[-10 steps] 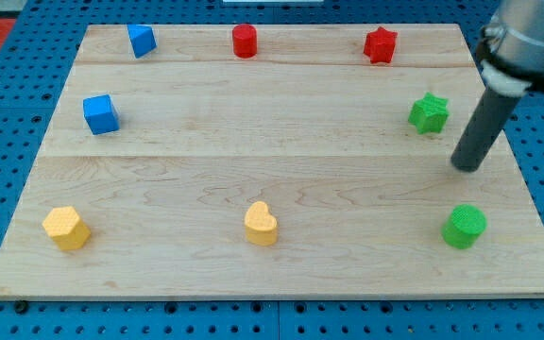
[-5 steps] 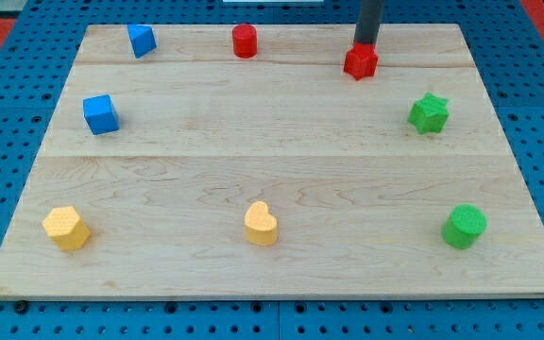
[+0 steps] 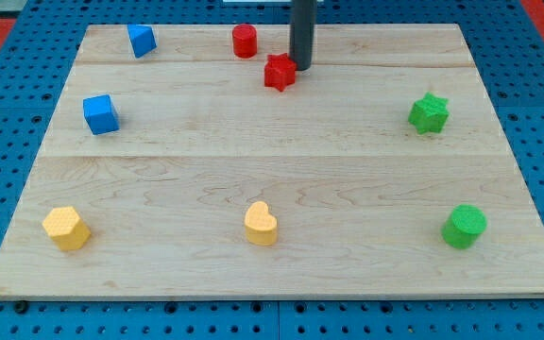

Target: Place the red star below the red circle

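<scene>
The red star (image 3: 279,72) lies near the view's top, just below and to the right of the red circle (image 3: 245,41). The two do not touch. My tip (image 3: 300,65) rests on the board against the star's upper right side. The rod rises straight up and leaves the view at the top.
A blue block (image 3: 142,40) sits at the top left and a blue cube (image 3: 100,113) at the left. A green star (image 3: 429,112) is at the right, a green circle (image 3: 464,227) at the bottom right. A yellow hexagon (image 3: 66,228) and a yellow heart (image 3: 261,224) lie along the bottom.
My tip came from the right side up behind the red star, then pushed it left and slightly down, from the top right to beside the red circle. Other blocks stayed put.
</scene>
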`<state>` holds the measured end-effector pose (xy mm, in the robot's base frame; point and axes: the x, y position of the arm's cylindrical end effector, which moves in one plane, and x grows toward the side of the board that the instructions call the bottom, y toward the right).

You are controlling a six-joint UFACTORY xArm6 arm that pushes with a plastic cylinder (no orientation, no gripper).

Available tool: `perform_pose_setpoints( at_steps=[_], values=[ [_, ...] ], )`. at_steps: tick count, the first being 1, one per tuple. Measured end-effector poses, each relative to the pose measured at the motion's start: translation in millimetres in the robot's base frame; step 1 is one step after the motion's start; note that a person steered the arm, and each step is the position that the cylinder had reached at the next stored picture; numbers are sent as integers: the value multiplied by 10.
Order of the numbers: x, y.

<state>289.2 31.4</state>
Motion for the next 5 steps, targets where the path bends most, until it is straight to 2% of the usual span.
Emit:
perform_pose_setpoints(
  at_steps=[1, 2, 3, 4, 5],
  values=[
    [402, 514],
    [321, 79],
    [16, -376],
    [-60, -474],
    [-93, -90]
  ],
)
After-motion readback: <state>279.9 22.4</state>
